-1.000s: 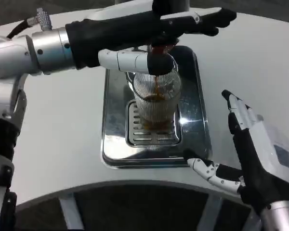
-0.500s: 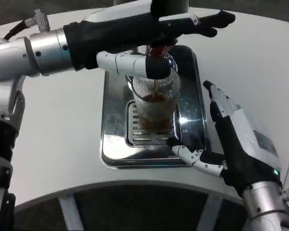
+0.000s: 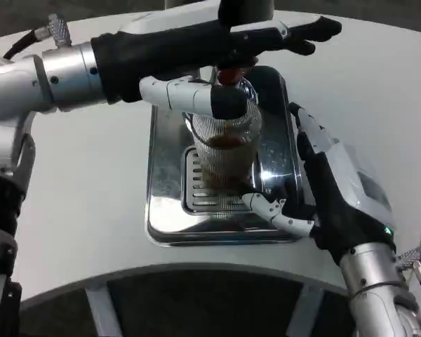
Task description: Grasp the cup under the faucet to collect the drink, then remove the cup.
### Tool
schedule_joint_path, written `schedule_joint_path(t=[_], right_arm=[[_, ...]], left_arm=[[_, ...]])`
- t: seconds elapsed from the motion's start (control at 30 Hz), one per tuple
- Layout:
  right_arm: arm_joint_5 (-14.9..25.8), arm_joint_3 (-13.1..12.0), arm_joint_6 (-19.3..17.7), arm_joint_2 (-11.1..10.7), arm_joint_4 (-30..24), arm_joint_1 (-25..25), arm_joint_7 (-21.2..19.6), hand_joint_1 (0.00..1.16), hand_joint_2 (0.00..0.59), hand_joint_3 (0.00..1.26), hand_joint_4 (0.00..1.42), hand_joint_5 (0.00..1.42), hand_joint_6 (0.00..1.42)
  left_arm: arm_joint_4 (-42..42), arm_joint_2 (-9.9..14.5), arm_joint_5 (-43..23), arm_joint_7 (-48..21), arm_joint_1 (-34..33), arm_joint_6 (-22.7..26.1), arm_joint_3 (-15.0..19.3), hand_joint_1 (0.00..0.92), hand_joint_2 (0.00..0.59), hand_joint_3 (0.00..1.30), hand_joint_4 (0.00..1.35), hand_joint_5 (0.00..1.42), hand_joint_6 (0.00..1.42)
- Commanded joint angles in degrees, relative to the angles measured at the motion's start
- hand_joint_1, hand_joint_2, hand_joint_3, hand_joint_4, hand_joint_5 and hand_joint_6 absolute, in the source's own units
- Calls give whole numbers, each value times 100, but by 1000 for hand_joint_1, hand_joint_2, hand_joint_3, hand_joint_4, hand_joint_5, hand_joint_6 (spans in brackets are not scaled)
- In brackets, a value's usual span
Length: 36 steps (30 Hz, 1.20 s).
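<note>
Cup [image 3: 226, 151], ribbed and clear with brown drink inside, stands on the grille of the steel drip tray [image 3: 167, 210] beneath the faucet [image 3: 228, 72]; the left hand [image 3: 217, 49] reaches over it, fingers stretched across the faucet top, thumb lying by the rim. The right hand [image 3: 328, 196] hovers just beside the cup, fingers apart, holding nothing; its thumb lies low over the tray's front.

White table [image 3: 91, 210] with a curved front edge ran from 8 o'clock to 4 o'clock and filled most of the view. Beneath that edge, at 6 o'clock, lay dark floor [image 3: 217, 309] crossed by pale grey table struts [image 3: 98, 309]. A darker strip [image 3: 14, 17] bordered the tabletop at 11 o'clock. Lighting was even and diffuse, casting soft shadows.
</note>
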Motion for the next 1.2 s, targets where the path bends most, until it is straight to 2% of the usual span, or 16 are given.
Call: schedule_joint_path(t=[0.03, 0.37, 1.2], right_arm=[[155, 54, 20, -56, 239, -205, -167, 581, 230, 0, 0, 0, 0], [399, 205, 22, -71, 653, -633, -303, 578, 228, 0, 0, 0, 0], [887, 345, 42, -123, 1390, -1173, -454, 545, 214, 0, 0, 0, 0]], left_arm=[[131, 95, 254, -136, 299, 60, -145, 0, 17, 49, 0, 61, 0], [97, 112, 240, -106, 321, 58, -143, 0, 17, 49, 0, 61, 0], [78, 136, 227, -39, 355, 66, -110, 0, 17, 49, 0, 61, 0]])
